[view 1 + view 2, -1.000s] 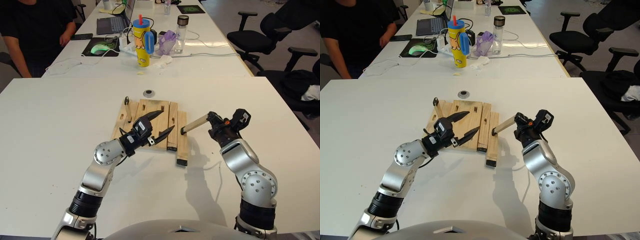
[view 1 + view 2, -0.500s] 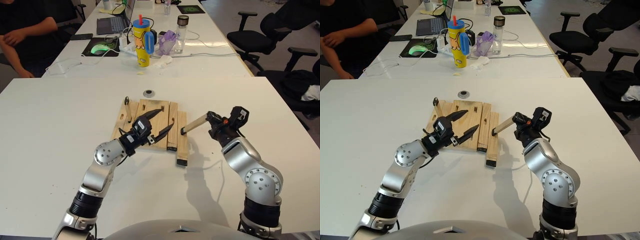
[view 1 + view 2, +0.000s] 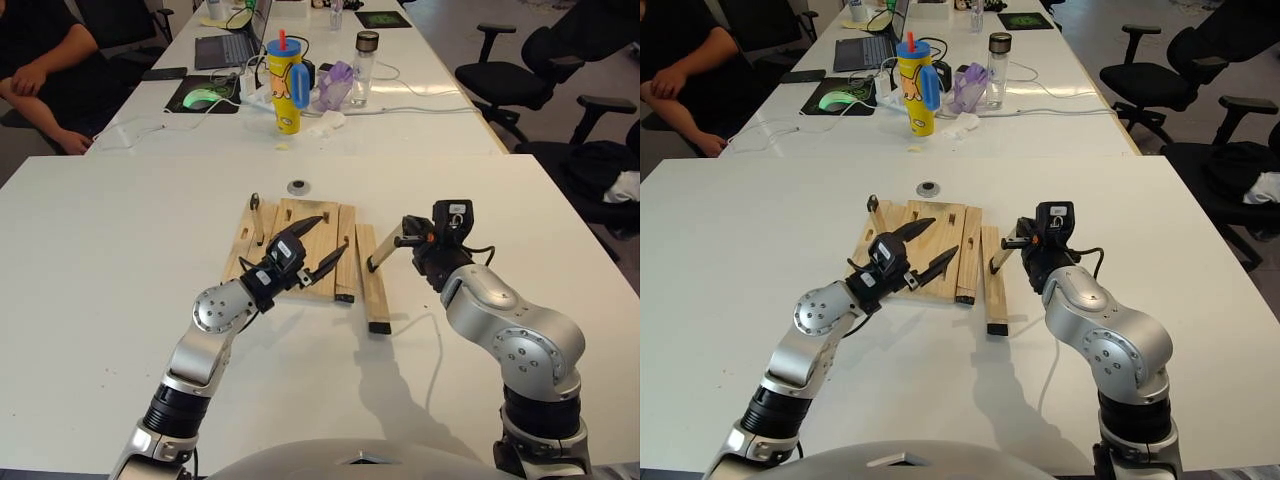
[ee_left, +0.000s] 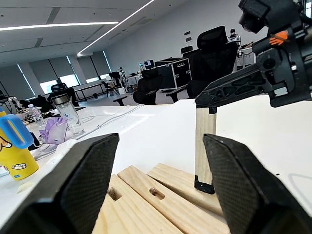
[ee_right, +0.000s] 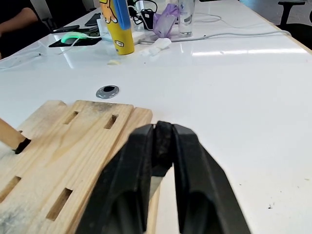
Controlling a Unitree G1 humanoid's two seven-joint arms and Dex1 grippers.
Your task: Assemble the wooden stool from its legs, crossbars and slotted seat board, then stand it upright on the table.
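The slotted seat board (image 3: pixel 283 250) lies flat at mid-table, with a short black-tipped peg (image 3: pixel 255 214) standing at its far left corner. My left gripper (image 3: pixel 332 237) hovers open well above the board's right part, holding nothing; its fingers (image 4: pixel 83 180) frame the view. My right gripper (image 3: pixel 406 226) is shut on a wooden leg (image 3: pixel 385 248), which tilts steeply down to the right edge of the parts; that leg (image 4: pixel 204 148) ends in a black tip. Two loose bars (image 3: pixel 346 255) (image 3: pixel 374 286) lie beside the board. The right wrist view shows the shut fingers (image 5: pixel 141 161) above the board (image 5: pixel 58 161).
A metal grommet (image 3: pixel 297 186) sits in the table behind the board. On the far table stand a yellow cup (image 3: pixel 284 88), a bottle (image 3: pixel 362 66) and cables. Office chairs (image 3: pixel 520 70) are off to the right. A thin cable's shadow lies under my right arm.
My right gripper has swung left toward the board, tilting the held leg steeper. The rightmost loose bar has turned slightly. My left gripper has barely moved.
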